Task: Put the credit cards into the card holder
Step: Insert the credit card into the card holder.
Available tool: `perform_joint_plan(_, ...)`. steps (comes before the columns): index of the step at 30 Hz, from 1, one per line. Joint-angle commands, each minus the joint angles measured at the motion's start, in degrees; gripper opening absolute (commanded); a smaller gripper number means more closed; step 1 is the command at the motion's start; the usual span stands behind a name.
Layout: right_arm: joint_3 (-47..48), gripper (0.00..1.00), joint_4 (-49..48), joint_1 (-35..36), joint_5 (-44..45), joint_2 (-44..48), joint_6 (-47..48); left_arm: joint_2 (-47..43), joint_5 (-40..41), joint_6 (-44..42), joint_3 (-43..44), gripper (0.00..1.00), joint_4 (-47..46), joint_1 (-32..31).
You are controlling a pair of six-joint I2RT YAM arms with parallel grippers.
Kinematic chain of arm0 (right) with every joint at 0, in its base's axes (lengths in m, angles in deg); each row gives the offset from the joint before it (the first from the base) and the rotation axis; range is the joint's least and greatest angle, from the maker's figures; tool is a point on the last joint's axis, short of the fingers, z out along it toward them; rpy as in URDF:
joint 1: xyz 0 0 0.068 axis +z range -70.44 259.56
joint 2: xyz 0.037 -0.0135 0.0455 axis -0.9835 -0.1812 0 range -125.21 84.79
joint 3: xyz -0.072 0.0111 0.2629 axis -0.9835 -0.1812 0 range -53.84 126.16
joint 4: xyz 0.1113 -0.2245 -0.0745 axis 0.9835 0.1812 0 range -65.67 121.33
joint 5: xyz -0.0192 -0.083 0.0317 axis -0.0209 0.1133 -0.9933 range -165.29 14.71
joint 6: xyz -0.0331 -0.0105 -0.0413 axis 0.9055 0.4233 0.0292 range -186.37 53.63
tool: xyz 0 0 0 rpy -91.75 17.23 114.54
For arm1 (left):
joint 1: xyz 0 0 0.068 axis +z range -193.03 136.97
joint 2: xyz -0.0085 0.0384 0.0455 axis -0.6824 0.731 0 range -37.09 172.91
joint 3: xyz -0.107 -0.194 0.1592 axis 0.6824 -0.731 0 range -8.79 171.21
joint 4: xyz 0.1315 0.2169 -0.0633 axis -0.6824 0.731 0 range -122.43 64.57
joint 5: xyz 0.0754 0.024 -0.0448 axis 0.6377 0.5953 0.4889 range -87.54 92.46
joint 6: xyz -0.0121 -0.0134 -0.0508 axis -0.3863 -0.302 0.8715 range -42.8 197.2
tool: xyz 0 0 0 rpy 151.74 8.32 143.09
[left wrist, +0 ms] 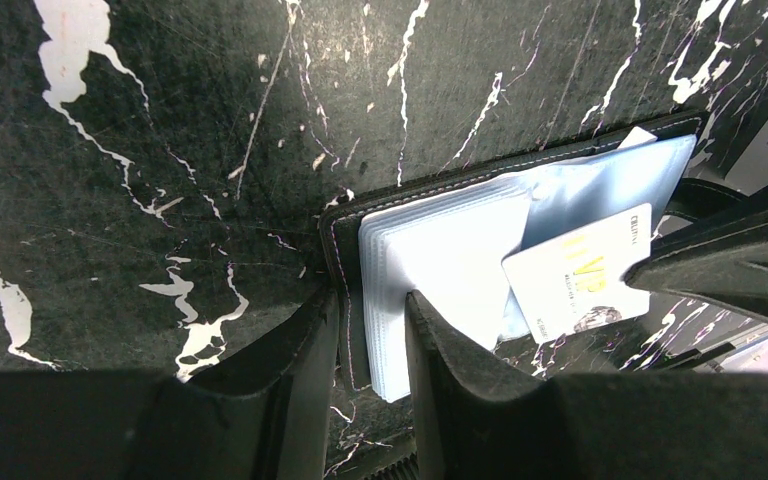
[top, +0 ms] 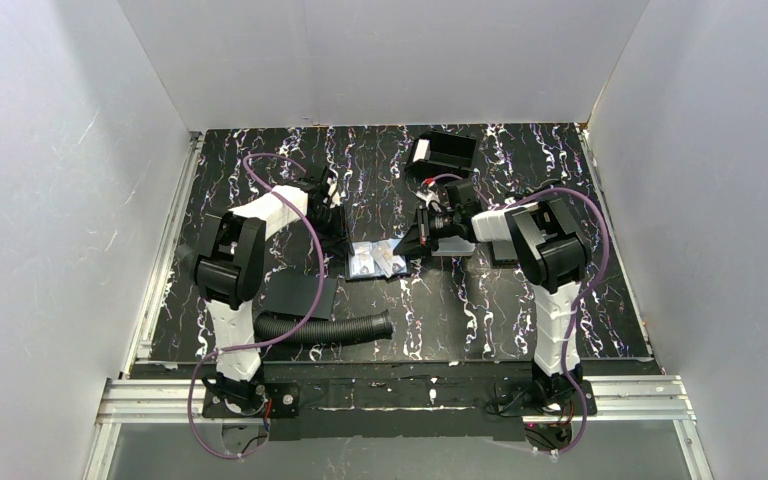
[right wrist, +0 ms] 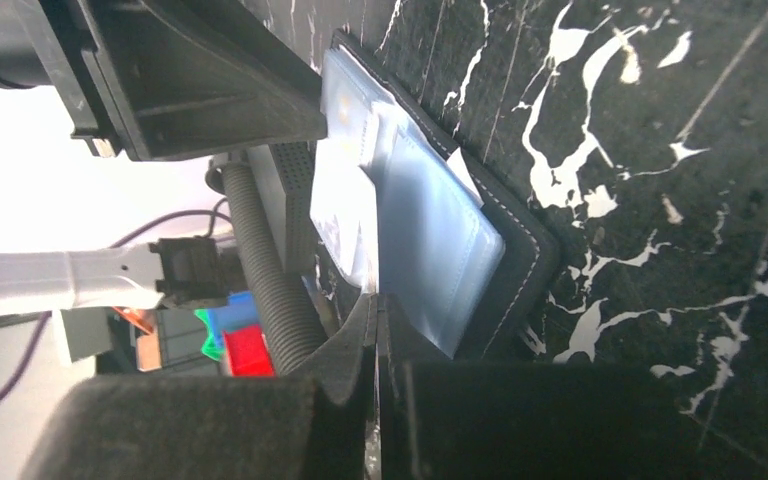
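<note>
The card holder [top: 372, 262] lies open at the middle of the table, a black wallet [left wrist: 430, 185] with a stack of clear sleeves [left wrist: 440, 280]. My left gripper [left wrist: 370, 300] is shut on its near edge, one finger outside the black cover and the other pressing on the sleeves. A pale credit card [left wrist: 580, 272] with yellow lettering lies slanted over the sleeves, its far end at my right gripper's fingers [left wrist: 730, 270]. In the right wrist view my right gripper [right wrist: 375, 305] is shut on that card's [right wrist: 343, 215] thin edge, beside the bluish sleeves [right wrist: 440, 240].
A black corrugated hose [top: 320, 328] and a flat black pad [top: 298, 296] lie near the left arm. An open black box [top: 445, 152] stands at the back. A grey flat piece [top: 455, 247] sits under the right wrist. White walls enclose the table.
</note>
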Motion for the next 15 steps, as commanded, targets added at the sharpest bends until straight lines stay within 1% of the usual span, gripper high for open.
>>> perform_joint_plan(1,-1.73,0.01,-7.83,-0.39,1.60,-2.22,-6.92,2.70,4.96,-1.02,-3.09,0.27,0.19,-0.61)
perform_joint_plan(8,-1.54,0.01,-6.15,-0.50,3.73,-1.35,-6.74,2.08,5.07,-1.12,-3.44,0.27,0.19,-0.63)
perform_joint_plan(12,-0.73,0.01,1.25,-0.50,4.91,-0.16,-2.23,2.09,4.99,-1.03,-3.46,0.27,0.10,-0.63)
perform_joint_plan(15,-1.06,0.01,3.87,-0.50,5.24,1.37,-0.11,2.10,4.95,-1.03,-3.52,0.27,0.09,-0.61)
